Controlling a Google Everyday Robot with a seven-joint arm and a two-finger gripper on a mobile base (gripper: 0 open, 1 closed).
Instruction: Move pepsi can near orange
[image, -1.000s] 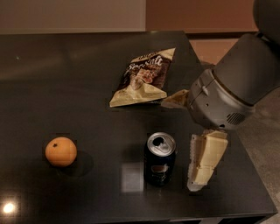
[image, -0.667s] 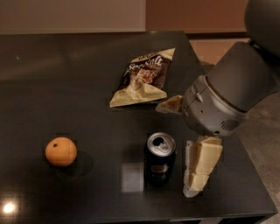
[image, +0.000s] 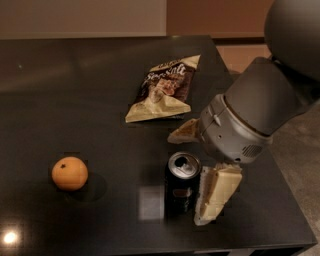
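We see the pepsi can (image: 182, 186) standing upright on the dark bench (image: 75, 100), close to the near edge and somewhat toward the near right corner. Its silver top faces up with the opening visible, and its dark side shows only a dim mark that we cannot read.

The tool (image: 186, 178) is low over the bench at the can, released and spread wide, gripping nothing. Its two cream fingers (image: 215, 192) stand on either side of the can. One lies just beside the can's right side, reaching toward the near edge, and we cannot tell whether it touches the can. The other points out beyond the can's far side, clear of the silver top. The wide grey arm (image: 250, 115) comes in over the bench's right edge and hides part of that edge.

The orange (image: 70, 173) sits toward the near left part of the bench, well apart from the can, with its dark stem dot facing up and bare bench between the two.

A tan-and-brown chip bag (image: 162, 90) lies flat farther back, toward the far right corner, beyond the tool and not touching it.

A small bright glare (image: 10, 237) shows on the bench by the near left corner, and a pale square reflection (image: 150, 202) lies just left of the can.
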